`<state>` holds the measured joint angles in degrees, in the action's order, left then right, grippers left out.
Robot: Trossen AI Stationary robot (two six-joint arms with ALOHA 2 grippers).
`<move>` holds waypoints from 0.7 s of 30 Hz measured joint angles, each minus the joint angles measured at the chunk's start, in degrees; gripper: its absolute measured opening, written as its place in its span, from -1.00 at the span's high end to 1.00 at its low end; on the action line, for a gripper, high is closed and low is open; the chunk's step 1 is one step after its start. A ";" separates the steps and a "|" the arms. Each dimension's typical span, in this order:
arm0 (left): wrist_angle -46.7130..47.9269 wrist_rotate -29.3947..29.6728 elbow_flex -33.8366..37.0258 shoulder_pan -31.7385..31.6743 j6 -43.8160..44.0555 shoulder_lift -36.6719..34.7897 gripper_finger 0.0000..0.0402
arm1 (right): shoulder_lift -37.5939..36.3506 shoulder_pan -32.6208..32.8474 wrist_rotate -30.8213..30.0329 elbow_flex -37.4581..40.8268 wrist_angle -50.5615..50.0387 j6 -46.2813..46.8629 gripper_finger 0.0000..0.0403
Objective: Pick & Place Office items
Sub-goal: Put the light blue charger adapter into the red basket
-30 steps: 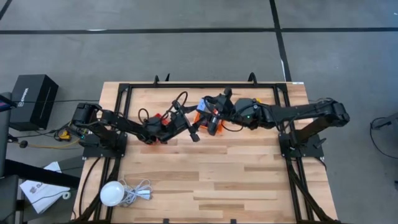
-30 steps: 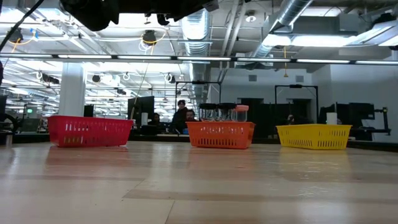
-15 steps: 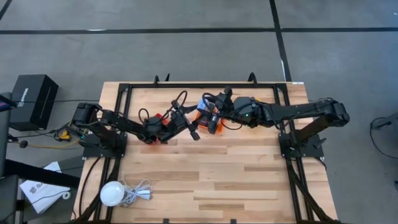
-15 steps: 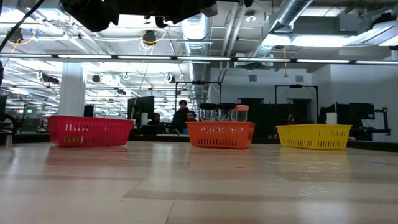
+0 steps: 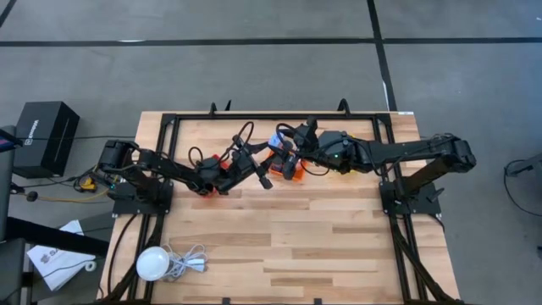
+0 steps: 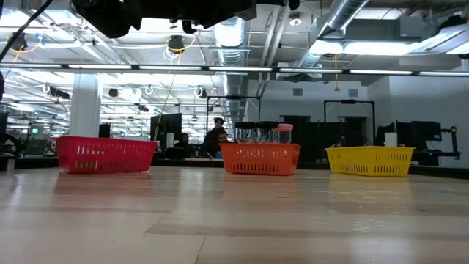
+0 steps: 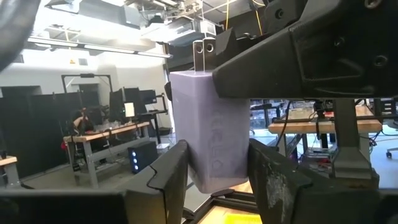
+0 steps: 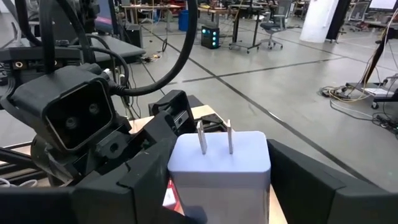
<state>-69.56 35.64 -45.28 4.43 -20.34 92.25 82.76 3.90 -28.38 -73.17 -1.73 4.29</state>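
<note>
A pale plug-in charger block (image 7: pixel 211 124) with two metal prongs (image 7: pixel 200 55) is held in the air between my two grippers, above the baskets at the table's far middle. My left gripper (image 7: pixel 214 167) reaches in from the left (image 5: pixel 262 175) and is shut on the block's lower end. My right gripper (image 8: pixel 217 180) reaches in from the right (image 5: pixel 284 161) and is part open around the same block (image 8: pixel 219 165). Several dark cylinders and a pink-topped one (image 6: pixel 260 132) stand in the orange basket (image 6: pixel 260 158). My left gripper pinches the block's end opposite the prongs (image 7: pixel 205 177) between its two fingers, one on each broad side. The block stands upright, prongs up, clear of the table. My right gripper has the block loosely between its fingers. One finger (image 7: pixel 280 68) lies against the block's upper part near the prongs.
Red (image 6: pixel 106 154), orange and yellow (image 6: pixel 370 160) mesh baskets stand in a row along the table's far side, under the arms. A white globe with a coiled cord (image 5: pixel 154 263) lies near the near left corner. The near half of the wooden table (image 5: pixel 322 246) is otherwise bare.
My right gripper has stayed about where it was.
</note>
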 joint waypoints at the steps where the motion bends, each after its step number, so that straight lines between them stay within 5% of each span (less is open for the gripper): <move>1: 0.00 0.02 0.00 0.00 0.00 0.00 0.30 | 0.00 0.00 -0.02 0.01 -0.01 -0.02 -0.21; 21: 0.46 1.85 -0.24 0.09 0.00 -0.15 0.32 | -1.60 -0.92 0.33 0.17 -0.65 -2.78 -0.21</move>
<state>-69.10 37.50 -45.52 4.51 -20.34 92.09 81.16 2.98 -28.05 -72.99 -2.38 1.51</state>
